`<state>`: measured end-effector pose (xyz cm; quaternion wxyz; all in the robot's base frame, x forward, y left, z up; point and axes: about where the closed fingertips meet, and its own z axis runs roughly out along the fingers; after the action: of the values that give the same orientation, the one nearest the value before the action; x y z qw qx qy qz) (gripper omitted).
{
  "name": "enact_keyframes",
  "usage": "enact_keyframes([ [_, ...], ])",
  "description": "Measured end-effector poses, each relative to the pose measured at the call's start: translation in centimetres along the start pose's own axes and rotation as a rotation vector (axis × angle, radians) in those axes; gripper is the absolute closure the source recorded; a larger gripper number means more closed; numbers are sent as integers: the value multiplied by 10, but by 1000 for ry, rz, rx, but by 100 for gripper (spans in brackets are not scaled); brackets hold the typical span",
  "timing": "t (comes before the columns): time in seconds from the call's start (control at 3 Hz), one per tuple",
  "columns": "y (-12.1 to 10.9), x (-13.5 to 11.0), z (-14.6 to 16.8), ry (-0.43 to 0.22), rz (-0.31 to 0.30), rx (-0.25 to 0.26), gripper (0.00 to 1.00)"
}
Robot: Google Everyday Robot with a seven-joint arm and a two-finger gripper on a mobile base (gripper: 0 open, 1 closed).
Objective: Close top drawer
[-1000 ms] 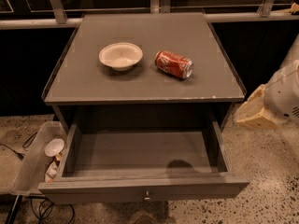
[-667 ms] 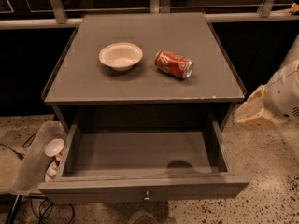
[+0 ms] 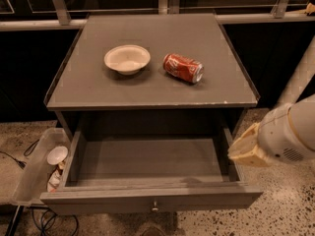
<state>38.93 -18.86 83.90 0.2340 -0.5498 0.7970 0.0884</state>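
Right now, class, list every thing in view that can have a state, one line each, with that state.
top drawer: open, drawn far out, nothing inside.
bowl: upright on the cabinet top, looks empty.
red can: lying on its side on the cabinet top.
gripper: beside the drawer's right wall, away from the knob.
plastic bin: left of the drawer, holding small items.

The gripper (image 3: 247, 150) hangs just outside the right wall of the open top drawer (image 3: 152, 200); whether it touches the wall cannot be told. To its left, past that wall, the drawer's inside is open from above. In front of it and below lies open floor (image 3: 290, 215), beside the drawer's front corner. Above and to its left the tabletop (image 3: 147, 90) edge overhangs, carrying a bowl (image 3: 127, 59) and a can (image 3: 183, 68), both well away. A plastic bin (image 3: 34, 176) flanks the drawer's far side.
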Motion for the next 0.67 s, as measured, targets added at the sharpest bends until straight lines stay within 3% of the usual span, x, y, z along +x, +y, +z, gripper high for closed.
enact_keyframes([
  [0.33,28,13,44,-47,54,-56,100],
  [0.67,53,26,77,-64,86,-79,100],
])
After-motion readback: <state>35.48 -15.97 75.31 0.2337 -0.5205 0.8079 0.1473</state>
